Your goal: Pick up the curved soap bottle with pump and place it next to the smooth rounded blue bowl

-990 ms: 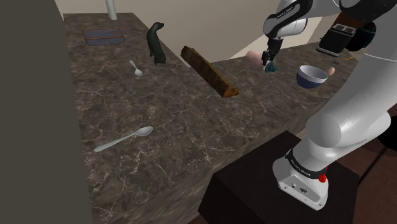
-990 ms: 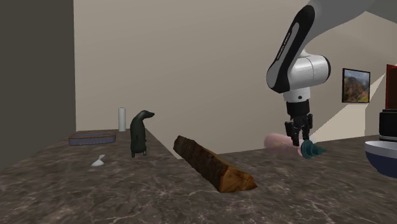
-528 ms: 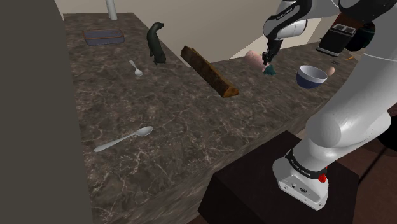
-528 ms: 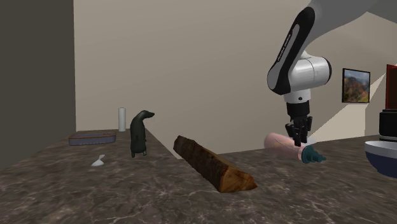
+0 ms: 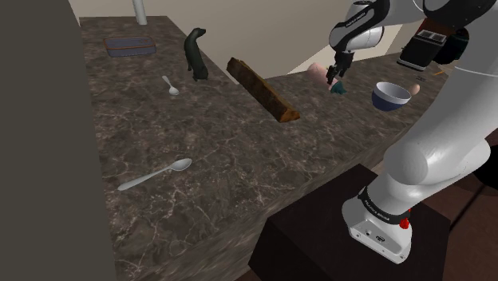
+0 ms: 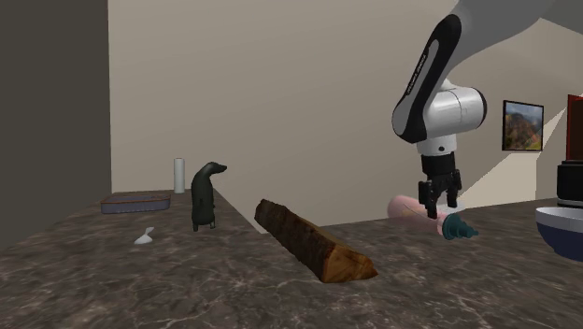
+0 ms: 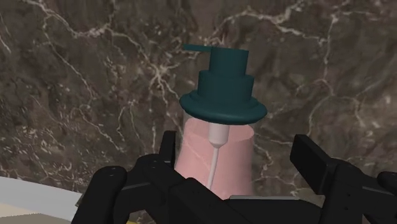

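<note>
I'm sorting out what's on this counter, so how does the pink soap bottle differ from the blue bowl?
The soap bottle is pink with a teal pump; the bowl is blue outside and pale inside. The bottle lies on its side, while the bowl stands upright. The bottle lies just below the open gripper; the bowl sits off to one side of it. Both rest on the dark marbled counter.

Light is dim and flat on the dark counter; shadows under things are faint and soft. In the second exterior view the far wall is brighter, with a paler slanted band at its right. The bottle is evenly lit up close, edges crisp.
</note>
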`<state>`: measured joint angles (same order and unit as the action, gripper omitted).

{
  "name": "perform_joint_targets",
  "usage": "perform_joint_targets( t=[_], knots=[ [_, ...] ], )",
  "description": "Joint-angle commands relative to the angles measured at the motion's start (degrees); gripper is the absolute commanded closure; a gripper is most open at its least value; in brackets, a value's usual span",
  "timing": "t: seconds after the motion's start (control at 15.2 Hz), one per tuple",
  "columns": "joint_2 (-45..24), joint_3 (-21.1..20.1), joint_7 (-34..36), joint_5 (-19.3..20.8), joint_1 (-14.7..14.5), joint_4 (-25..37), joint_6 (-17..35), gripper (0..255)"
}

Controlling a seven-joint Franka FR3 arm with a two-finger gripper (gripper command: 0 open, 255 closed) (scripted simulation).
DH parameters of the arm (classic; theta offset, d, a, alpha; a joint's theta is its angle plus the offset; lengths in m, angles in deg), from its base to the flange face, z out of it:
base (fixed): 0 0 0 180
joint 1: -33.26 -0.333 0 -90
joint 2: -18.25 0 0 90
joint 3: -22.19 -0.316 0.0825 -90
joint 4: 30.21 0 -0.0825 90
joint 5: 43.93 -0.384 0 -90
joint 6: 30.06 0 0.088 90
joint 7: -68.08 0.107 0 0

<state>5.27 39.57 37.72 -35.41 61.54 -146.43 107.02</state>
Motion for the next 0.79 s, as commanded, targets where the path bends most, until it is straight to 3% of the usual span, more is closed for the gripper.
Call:
perform_joint_targets(
  t=[0.0,0.26,0.73],
  knots=[
    [-0.39,-0.1,0.29,0.01,-0.14,0.04,0.25,0],
    [4.43,-0.16,1.11,1.19,-1.26,1.43,-5.98,0],
    [4.44,-0.18,1.11,1.2,-1.23,1.43,-5.98,0]
  ],
)
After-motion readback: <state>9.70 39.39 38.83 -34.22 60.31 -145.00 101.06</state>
